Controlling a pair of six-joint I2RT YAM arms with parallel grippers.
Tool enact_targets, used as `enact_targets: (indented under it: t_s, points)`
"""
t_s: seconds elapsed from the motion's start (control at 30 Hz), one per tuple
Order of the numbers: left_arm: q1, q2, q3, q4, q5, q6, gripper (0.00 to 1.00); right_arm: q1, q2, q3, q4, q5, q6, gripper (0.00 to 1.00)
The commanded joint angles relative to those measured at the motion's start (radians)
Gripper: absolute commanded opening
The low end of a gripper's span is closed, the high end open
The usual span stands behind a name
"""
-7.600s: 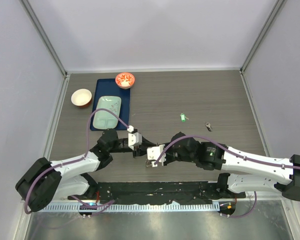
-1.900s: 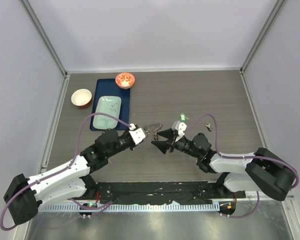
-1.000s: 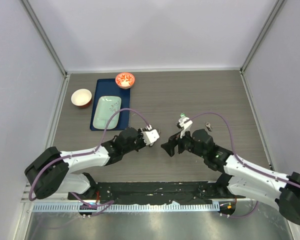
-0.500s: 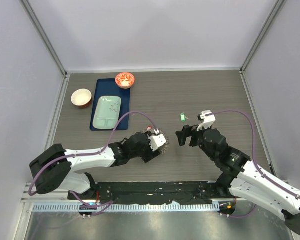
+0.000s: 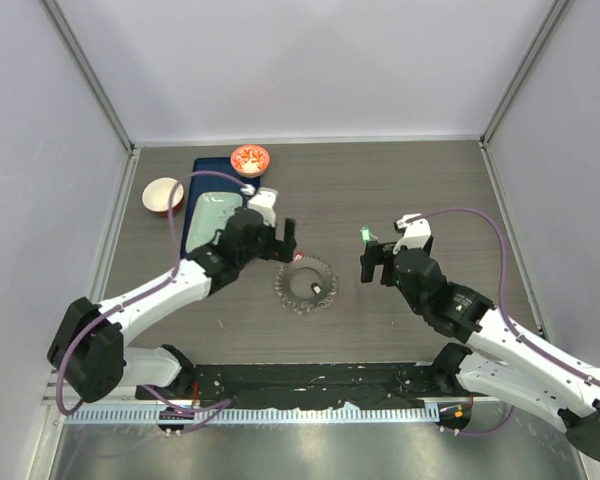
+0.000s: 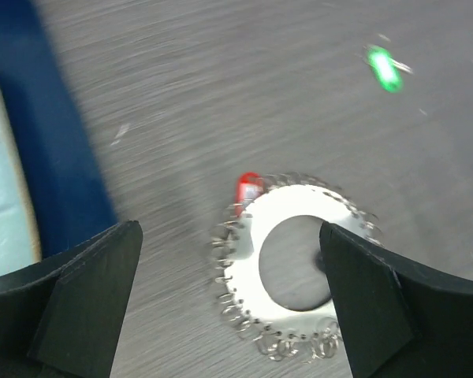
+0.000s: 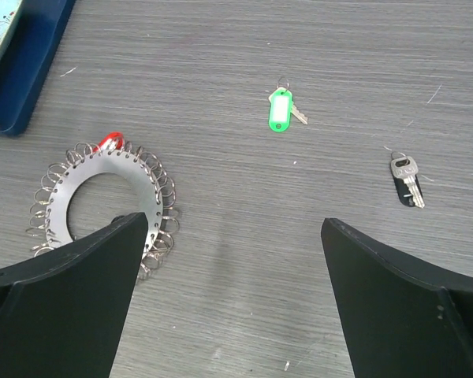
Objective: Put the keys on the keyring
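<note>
Spanning the whole scene, the grey wood-grain table (image 5: pixel 430 180) carries everything else. At its far left lies a blue tray (image 5: pixel 198 175), and a pale green plate (image 5: pixel 212 215) rests inside it. A red bowl (image 5: pixel 250 158) stands at the tray's far right corner, and a cream bowl (image 5: pixel 160 194) stands on the table just left of the tray.

Both arms reach in from the near edge. The left gripper (image 6: pixel 229 230) hangs above the table, just to the far left of the ring, with its jaws wide apart and nothing between them. The right gripper (image 7: pixel 232 224) hangs to the right of the ring. Its jaws are also spread wide and hold nothing.

Between the two grippers, close to the middle of the table, the keyring (image 5: pixel 305 283) lies flat. It is a silvery disc with a round hole, and its rim is fringed with many small wire loops. A small dark thing sits at the inner edge of the hole, too unclear to name.

A red key (image 7: pixel 110 142) touches the ring's far rim among the loops; whether it is threaded on cannot be told. A green key (image 7: pixel 280 109) lies loose on the table, well apart from the ring on its far right. A dark key (image 7: pixel 406 183) lies farther right again, apart from the green one.
</note>
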Motion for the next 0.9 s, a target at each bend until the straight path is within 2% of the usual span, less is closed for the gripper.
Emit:
enact_targets:
  t_s: [0.0, 0.1, 0.23, 0.37, 0.6, 0.67, 0.87]
  points:
    - [0.188, -0.086, 0.002, -0.104, 0.064, -0.25, 1.0, -0.006, 0.05, 0.09, 0.002, 0.062, -0.007, 1.0]
    - [0.297, -0.212, -0.029, -0.157, 0.049, -0.357, 1.0, -0.035, 0.067, 0.128, -0.003, 0.08, -0.01, 1.0]
    - [0.365, -0.384, -0.038, -0.259, -0.005, -0.372, 1.0, -0.113, 0.072, 0.165, -0.021, 0.059, -0.002, 1.0]
    - [0.376, -0.551, 0.0, -0.421, -0.103, -0.347, 1.0, -0.19, 0.014, 0.2, -0.054, -0.001, 0.013, 1.0]
    - [0.376, -0.934, -0.054, -0.468, -0.305, -0.272, 1.0, -0.213, -0.207, 0.245, -0.164, 0.171, -0.019, 1.0]
    - [0.376, -1.052, -0.077, -0.468, -0.335, -0.26, 1.0, -0.213, -0.267, 0.244, -0.173, 0.217, -0.056, 1.0]
    - [0.376, -1.232, -0.149, -0.526, -0.336, -0.2, 1.0, -0.213, -0.445, 0.188, -0.181, 0.254, -0.135, 1.0]
